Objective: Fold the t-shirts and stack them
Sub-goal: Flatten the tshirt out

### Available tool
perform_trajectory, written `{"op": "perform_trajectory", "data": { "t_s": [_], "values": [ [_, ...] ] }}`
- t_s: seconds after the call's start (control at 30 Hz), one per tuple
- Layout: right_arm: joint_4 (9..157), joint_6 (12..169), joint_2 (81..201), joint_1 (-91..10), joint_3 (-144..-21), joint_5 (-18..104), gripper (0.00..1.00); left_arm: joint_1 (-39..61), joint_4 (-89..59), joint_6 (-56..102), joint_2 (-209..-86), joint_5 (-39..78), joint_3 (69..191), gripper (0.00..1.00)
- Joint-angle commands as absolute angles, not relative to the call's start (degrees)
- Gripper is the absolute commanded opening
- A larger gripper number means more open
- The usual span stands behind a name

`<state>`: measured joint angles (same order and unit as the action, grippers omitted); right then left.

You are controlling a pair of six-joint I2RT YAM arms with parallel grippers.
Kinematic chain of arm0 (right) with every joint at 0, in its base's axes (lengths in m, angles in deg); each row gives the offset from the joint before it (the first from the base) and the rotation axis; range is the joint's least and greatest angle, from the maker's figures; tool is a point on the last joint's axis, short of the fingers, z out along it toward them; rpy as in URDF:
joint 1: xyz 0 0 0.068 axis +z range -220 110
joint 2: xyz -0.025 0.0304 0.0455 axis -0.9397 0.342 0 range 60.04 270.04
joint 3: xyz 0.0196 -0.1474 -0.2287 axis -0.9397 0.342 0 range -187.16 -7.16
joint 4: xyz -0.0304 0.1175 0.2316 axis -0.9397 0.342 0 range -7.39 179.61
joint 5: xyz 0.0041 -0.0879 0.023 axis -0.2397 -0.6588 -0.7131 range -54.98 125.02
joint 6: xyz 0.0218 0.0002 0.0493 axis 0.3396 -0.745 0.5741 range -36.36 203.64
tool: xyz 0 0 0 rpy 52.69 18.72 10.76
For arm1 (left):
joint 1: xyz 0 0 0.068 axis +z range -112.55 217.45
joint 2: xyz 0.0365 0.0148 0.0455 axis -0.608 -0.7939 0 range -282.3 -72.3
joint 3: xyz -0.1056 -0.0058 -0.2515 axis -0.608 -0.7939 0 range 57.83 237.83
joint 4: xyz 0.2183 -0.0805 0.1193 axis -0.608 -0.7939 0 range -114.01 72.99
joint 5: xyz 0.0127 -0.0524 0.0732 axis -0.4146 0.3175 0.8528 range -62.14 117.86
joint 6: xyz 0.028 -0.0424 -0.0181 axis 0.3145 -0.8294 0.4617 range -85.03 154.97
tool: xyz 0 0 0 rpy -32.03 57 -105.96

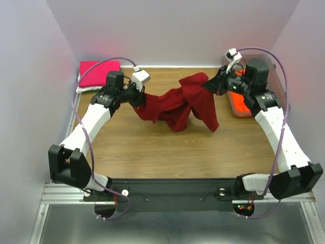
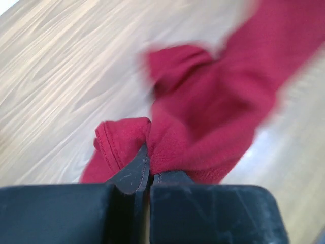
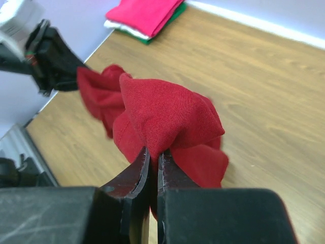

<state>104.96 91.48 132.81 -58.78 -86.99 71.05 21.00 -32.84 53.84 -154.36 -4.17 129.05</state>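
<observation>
The dark red t-shirt (image 1: 177, 105) hangs bunched in the middle of the top view, stretched between both arms. The left gripper (image 1: 138, 97) is clamped on one edge of it and the right gripper (image 1: 208, 85) on another. A folded stack (image 1: 96, 75), pink on top, lies at upper left. An orange shirt (image 1: 238, 105) sits in the tub (image 1: 271, 76) at right, so perhaps half the work remains.
</observation>
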Motion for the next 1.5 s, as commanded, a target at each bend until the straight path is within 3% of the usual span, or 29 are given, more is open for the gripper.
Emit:
{"op": "perform_trajectory", "data": {
  "t_s": [0.0,0.03,0.07,0.1,0.13,0.17,0.2,0.23,0.43,0.53,0.57,0.63,0.7,0.83,0.9,1.1,1.2,1.23,1.3,1.33,1.37,1.47],
  "values": [
    [98.27,95.94,137.19,-58.49,-84.69,75.37,0.01,19.96,-41.26,56.68,-153.78,-11.26,124.63,0.0],
    [97.91,96.12,138.25,-58.49,-83.55,74.84,0.01,19.96,-41.18,56.51,-153.34,-10.47,124.1,0.02],
    [97.9,95.6,139.83,-58.58,-83.36,74.58,0.05,19.96,-40.83,55.55,-153.42,-9.16,123.75,0.12],
    [98.51,95.68,142.28,-58.58,-83.28,74.49,0.18,19.96,-41.26,55.71,-153.68,-7.93,123.83,0.25],
    [99.22,95.08,143.35,-58.58,-83.19,74.75,0.39,20.39,-42.74,56.58,-154.12,-6.96,124.35,0.55],
    [100.53,92.46,143.71,-58.75,-83.19,74.84,0.81,20.75,-44.67,57.46,-154.21,-6.86,124.79,0.72],
    [103.24,91.04,143.36,-58.67,-83.1,74.92,0.99,21.36,-45.3,58.17,-153.69,-7.99,124.8,0.91],
    [104.22,89.72,142.84,-58.67,-82.84,75.27,1.0,22.58,-45.74,58.96,-152.82,-8.7,124.54,0.99],
    [110.03,81.89,136.87,-58.67,-78.27,66.69,0.98,24.18,-45.31,58.7,-144.82,-7.91,120.41,0.96],
    [110.74,80.83,135.8,-58.67,-75.46,66.66,0.81,22.43,-45.39,58.79,-143.06,-8.35,116.55,0.83],
    [110.74,80.92,135.89,-58.49,-74.76,67.18,0.68,20.24,-44.7,58.7,-142.27,-8.35,115.32,0.76],
    [110.65,81.53,137.2,-57.44,-73.61,67.28,0.62,17.77,-43.03,56.26,-142.08,-7.39,111.28,0.72],
    [110.56,81.54,141.15,-54.98,-73.52,65.88,0.59,14.95,-39.17,54.23,-142.78,-6.34,108.9,0.76],
    [105.65,81.79,149.58,-51.29,-75.71,57.99,0.68,14.69,-37.76,54.66,-148.57,1.92,111.88,0.99],
    [102.58,82.41,154.66,-50.5,-77.9,56.04,0.73,14.42,-36.96,55.88,-151.21,2.63,112.93,0.99],
    [100.72,82.68,163.04,-48.04,-86.87,51.2,0.77,13.19,-35.2,56.85,-160.36,3.86,114.08,0.98],
    [100.89,81.71,166.38,-46.89,-88.63,48.91,0.75,13.36,-35.46,57.12,-163.69,4.39,115.74,0.81],
    [100.89,81.71,167.6,-46.71,-88.29,48.21,0.73,13.63,-35.72,57.38,-164.4,4.22,116.09,0.68],
    [101.76,80.83,167.88,-46.71,-86.63,47.94,0.58,15.21,-36.86,57.38,-164.24,3.34,117.15,0.56],
    [101.95,80.48,167.62,-46.71,-85.66,48.73,0.49,15.82,-37.83,57.73,-163.97,3.08,117.67,0.45],
    [102.82,79.7,165.96,-46.71,-84.86,49.52,0.39,18.0,-40.36,58.6,-163.01,2.55,119.16,0.24],
    [104.14,78.81,162.01,-46.8,-81.97,50.4,0.12,22.4,-45.38,60.89,-160.12,-1.05,121.98,0.0]
  ]
}}
